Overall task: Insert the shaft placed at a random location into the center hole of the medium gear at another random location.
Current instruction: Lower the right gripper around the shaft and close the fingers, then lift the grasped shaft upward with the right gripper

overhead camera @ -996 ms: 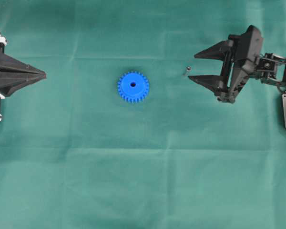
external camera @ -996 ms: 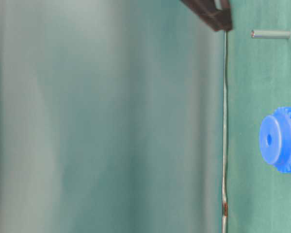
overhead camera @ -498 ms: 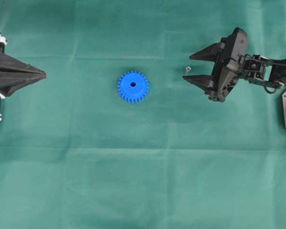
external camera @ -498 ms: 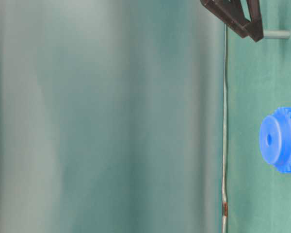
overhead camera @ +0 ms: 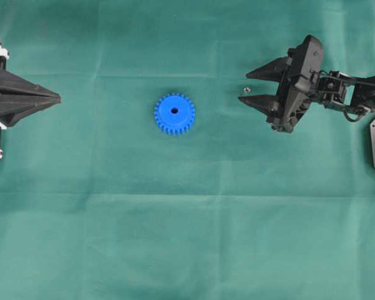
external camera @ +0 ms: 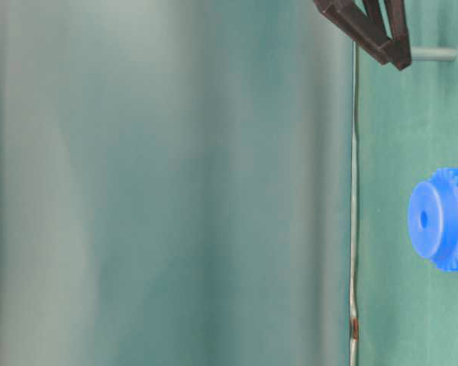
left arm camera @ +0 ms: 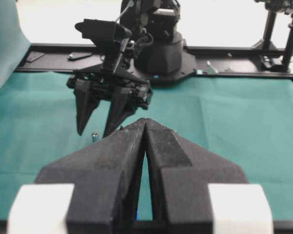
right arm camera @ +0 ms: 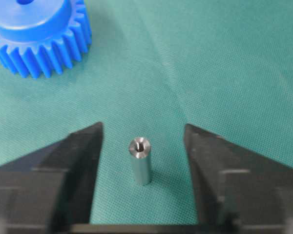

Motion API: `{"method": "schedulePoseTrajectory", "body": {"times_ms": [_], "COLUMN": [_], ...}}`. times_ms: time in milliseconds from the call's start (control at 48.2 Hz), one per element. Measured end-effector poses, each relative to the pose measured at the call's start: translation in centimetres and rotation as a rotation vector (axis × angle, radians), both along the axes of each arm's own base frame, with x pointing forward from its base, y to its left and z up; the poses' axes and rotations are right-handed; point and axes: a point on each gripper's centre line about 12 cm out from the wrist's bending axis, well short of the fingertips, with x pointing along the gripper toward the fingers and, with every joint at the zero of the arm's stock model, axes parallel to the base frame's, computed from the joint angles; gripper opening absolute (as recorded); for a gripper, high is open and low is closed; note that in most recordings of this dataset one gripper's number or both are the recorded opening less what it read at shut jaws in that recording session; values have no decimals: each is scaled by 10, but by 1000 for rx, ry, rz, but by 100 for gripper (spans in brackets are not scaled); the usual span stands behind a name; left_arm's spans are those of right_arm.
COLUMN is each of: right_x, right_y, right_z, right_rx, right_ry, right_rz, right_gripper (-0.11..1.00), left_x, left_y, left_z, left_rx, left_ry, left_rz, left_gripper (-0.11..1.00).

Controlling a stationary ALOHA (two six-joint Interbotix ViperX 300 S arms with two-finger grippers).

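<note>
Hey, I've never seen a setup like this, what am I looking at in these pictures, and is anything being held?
Two robot arms face each other over a green cloth. One picture looks straight down, one from table level turned sideways, and two come from cameras on the wrists. On the cloth sit a blue gear and a small metal shaft standing upright. The right gripper straddles the shaft, its fingers apart and not touching it. The left gripper waits shut at the side. Nothing is held.

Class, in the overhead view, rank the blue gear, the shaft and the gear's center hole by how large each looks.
1. Medium gear, clearly largest.
2 and 3. Shaft and center hole: both tiny specks of similar size here, so I won't rank them.
</note>
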Motion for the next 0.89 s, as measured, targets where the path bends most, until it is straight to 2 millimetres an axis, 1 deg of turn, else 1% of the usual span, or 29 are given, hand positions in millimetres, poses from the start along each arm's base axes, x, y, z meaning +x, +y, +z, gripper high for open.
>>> {"method": "schedulePoseTrajectory", "body": {"times_ms": [125,166,187,747,893], "right_x": [0,0,0,0,0], "right_y": [0,0,0,0,0], "right_z": [0,0,0,0,10], "right_rx": [0,-1,0,2,2], "right_ry": [1,2,0,6,-2], "right_rz": [0,1,-1,-1,0], "right_gripper": [23,15,12,12,12], "left_x": [0,0,0,0,0], "left_y": [0,0,0,0,0], "left_z": [-1,-1,-1,-2,-2], "left_rx": [-2,-3,-2,-2,-2], "left_ry": [1,1,1,11,14], "left_rz": [0,0,0,0,0], "left_gripper": [0,0,0,0,0]}}
